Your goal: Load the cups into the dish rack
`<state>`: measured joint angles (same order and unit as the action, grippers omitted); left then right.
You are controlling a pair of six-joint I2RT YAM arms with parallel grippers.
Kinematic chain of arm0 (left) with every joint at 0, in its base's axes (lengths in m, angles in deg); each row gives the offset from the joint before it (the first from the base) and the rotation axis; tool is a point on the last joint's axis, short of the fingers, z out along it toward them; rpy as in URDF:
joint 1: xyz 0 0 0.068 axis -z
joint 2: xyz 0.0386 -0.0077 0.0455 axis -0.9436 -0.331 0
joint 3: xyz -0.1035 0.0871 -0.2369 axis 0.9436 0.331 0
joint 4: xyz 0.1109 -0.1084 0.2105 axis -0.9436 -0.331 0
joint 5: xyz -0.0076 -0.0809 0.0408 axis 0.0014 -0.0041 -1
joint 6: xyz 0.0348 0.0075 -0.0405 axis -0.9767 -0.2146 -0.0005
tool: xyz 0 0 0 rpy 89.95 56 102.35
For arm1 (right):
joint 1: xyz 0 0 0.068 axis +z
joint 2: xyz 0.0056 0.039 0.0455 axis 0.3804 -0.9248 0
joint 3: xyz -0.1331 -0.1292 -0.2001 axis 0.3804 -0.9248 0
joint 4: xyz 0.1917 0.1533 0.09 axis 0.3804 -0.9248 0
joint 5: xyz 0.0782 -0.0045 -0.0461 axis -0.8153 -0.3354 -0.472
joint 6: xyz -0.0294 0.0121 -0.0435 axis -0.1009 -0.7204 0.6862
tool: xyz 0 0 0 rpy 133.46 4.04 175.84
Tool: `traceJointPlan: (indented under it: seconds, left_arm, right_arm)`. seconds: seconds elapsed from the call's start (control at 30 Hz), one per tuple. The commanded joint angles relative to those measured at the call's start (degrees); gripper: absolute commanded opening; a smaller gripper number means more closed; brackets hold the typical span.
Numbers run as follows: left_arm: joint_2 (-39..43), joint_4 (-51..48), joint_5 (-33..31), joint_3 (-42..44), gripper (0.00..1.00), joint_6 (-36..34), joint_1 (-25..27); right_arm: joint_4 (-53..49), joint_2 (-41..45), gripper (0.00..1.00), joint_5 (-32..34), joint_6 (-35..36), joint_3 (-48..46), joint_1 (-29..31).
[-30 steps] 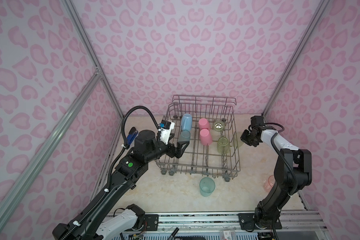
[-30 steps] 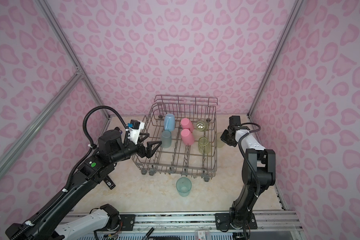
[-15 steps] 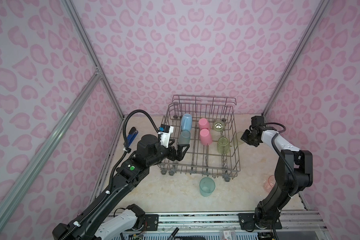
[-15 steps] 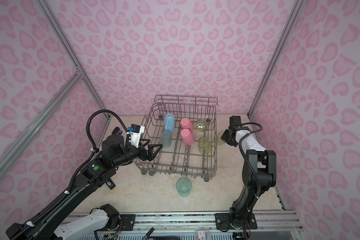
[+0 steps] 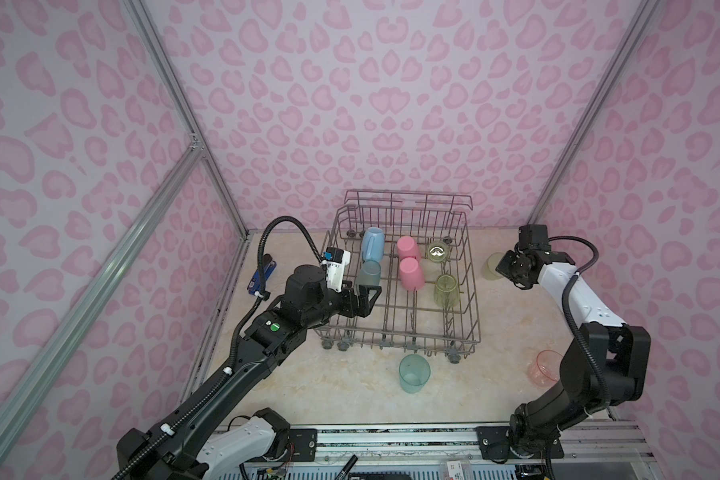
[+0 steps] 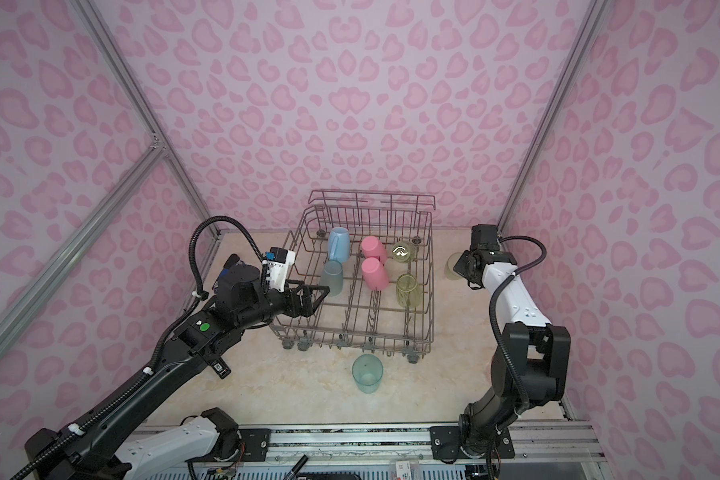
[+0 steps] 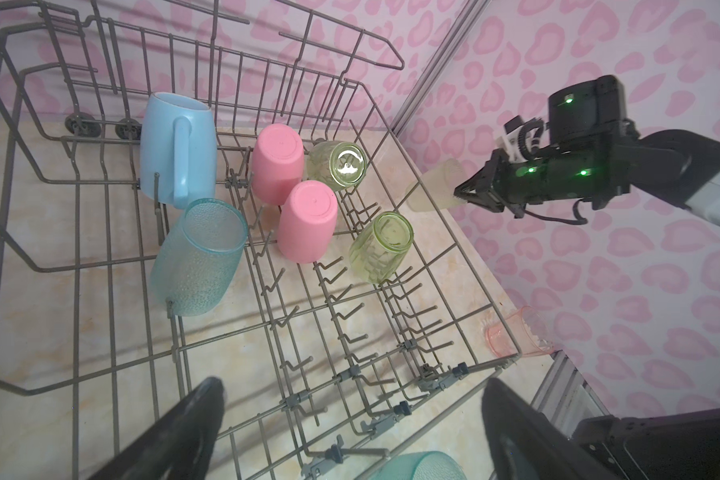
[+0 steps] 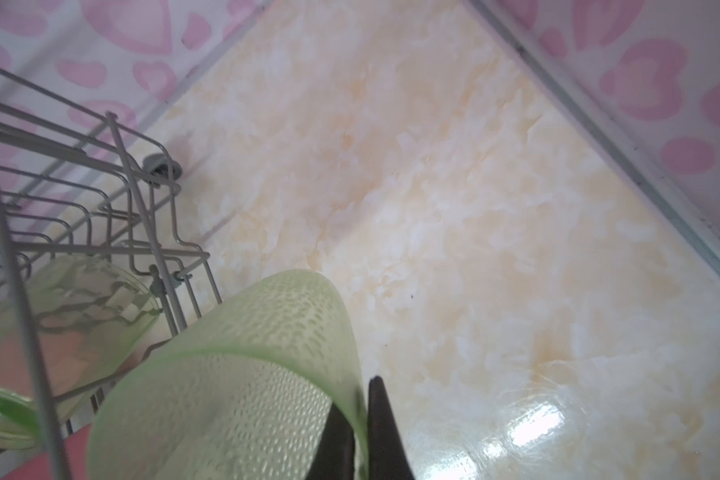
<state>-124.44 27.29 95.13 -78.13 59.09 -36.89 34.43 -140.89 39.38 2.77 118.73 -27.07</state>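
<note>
The right gripper [image 8: 360,419] has closed, pinching the wall of a pale yellow-green tumbler [image 5: 491,266] just outside the dish rack's [image 5: 474,307] right side. The left gripper [image 5: 364,297] hovers wide open and empty over the rack's left side.

dish rack [image 5: 472,270]: thin grey metal wire, dull. yellow-green tumbler [image 8: 233,395]: translucent plastic, pebbled skin. pink tumblers [image 7: 306,222]: smooth opaque plastic. tabletop [image 8: 474,208]: glossy, marbled sheen.

Salmon tumbler [image 5: 542,369] partly behind arm [image 5: 599,365]
</note>
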Motion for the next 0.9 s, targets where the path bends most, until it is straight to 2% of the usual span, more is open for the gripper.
traceJointPlan:
  seconds: [0.0,0.2,0.4,0.63,0.87]
  left_arm:
    - [-0.92,0.44,-0.03,-0.95,0.99,2.17,-0.04]
    - [-3.27,-0.47,1.09,-3.62,0.99,6.05,-0.03]
    - [-4.73,-0.66,0.76,-6.2,0.98,10.02,-0.16]
    - [-7.43,-4.15,-0.72,-11.75,0.98,19.82,-0.17]
    - [-10.43,-1.87,2.09,-16.5,0.97,30.21,-0.25]
  right_arm:
    - [0.27,2.27,0.0,1.18,-0.48,-0.4,0.04]
    - [2.11,9.38,0.0,0.75,-2.08,-0.72,0.05]
    - [8.84,18.76,0.0,-0.83,-2.76,-4.31,1.2]
    - [19.09,27.49,0.0,-0.95,-4.94,-9.74,7.03]
    - [30.64,28.55,0.0,-5.08,-6.8,-13.83,16.38]
